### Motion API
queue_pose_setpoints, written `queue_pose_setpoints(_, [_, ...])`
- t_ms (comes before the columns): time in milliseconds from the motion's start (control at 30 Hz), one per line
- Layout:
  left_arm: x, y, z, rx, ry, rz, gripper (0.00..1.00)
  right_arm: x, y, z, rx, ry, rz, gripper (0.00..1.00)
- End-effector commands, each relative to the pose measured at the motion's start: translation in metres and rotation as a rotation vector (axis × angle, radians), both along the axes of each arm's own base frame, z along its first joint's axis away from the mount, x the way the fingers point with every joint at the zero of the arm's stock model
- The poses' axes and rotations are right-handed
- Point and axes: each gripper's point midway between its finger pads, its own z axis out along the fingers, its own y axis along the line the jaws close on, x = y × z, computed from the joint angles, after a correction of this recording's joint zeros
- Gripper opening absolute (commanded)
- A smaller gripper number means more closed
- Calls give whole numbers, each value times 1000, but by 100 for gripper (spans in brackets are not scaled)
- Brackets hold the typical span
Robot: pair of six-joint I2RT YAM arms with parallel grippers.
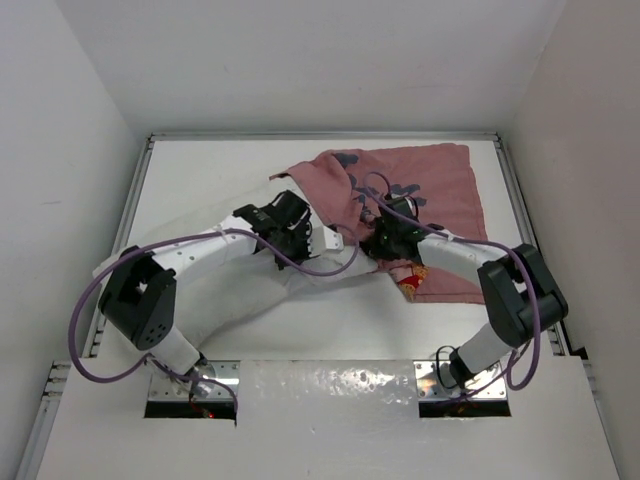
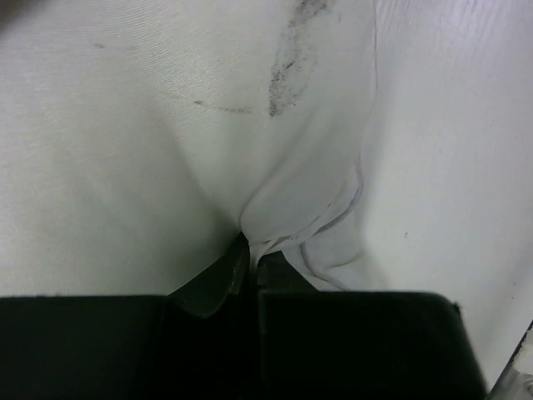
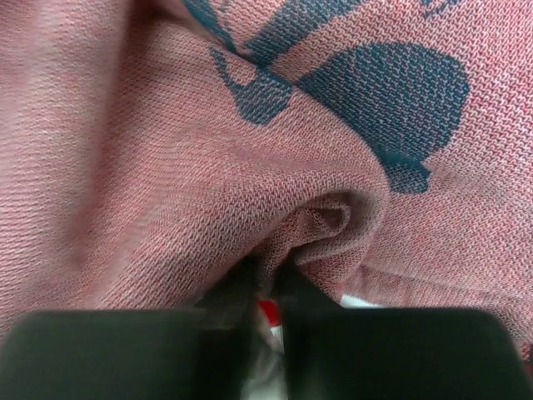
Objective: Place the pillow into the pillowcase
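The left gripper (image 2: 250, 250) is clamped on a pinch of the pillow (image 2: 150, 150), which lies just ahead of it; the right gripper (image 3: 266, 279) nips a fold of the pillowcase (image 3: 166, 167), which spreads beyond it. Insertion seems at its start: next the mouth must lift while the pillow is pushed in. The white table (image 1: 200, 170) is smooth, its walls (image 1: 60, 150) close.

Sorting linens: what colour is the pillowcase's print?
Dark teal on the pink pillowcase; right wrist view.

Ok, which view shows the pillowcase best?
Top external: nearly the whole pillowcase shows, spread out pink side up. The right wrist shows only a fold pinched in the right gripper; the left wrist shows only the white pillow.
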Motion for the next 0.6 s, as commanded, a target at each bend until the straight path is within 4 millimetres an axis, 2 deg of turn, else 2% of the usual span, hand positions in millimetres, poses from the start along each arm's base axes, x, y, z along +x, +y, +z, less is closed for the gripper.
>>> queue_pose_setpoints(0, [29,11,7,-39,-29,124,0,14,2,8,-5,-57,12,0])
queue_pose_setpoints(67, [40,18,11,-82,-10,204,0,9,-9,14,-69,-87,56,0])
queue_pose_setpoints(100, [51,21,17,-108,-16,240,0,-2,-19,8,-114,-68,77,0])
queue_pose_setpoints(133, [66,36,22,-133,-14,327,0,-8,-27,8,-162,-79,119,0])
queue_pose_setpoints(167, [75,41,24,-145,-17,362,0,-15,-31,8,-186,-81,145,0])
queue_pose_setpoints(200, [90,49,35,-167,-44,406,0,-28,-40,12,-223,-93,198,0])
queue_pose_setpoints(300, [113,48,53,-219,-100,448,0,-54,-40,22,-277,-129,373,0])
queue_pose_setpoints(333, [116,42,55,-243,-108,430,0,-65,-30,26,-272,-139,449,0])
queue_pose_setpoints(367, [121,40,55,-249,-109,430,0,-72,-28,28,-279,-132,486,0])
queue_pose_setpoints(400, [124,38,53,-249,-106,433,0,-74,-21,37,-268,-156,530,0])
queue_pose_setpoints(433, [130,38,46,-229,-98,435,0,-77,-13,45,-247,-160,564,0])
queue_pose_setpoints(567, [130,44,23,-147,-53,409,0,-85,13,61,-216,-177,650,0])
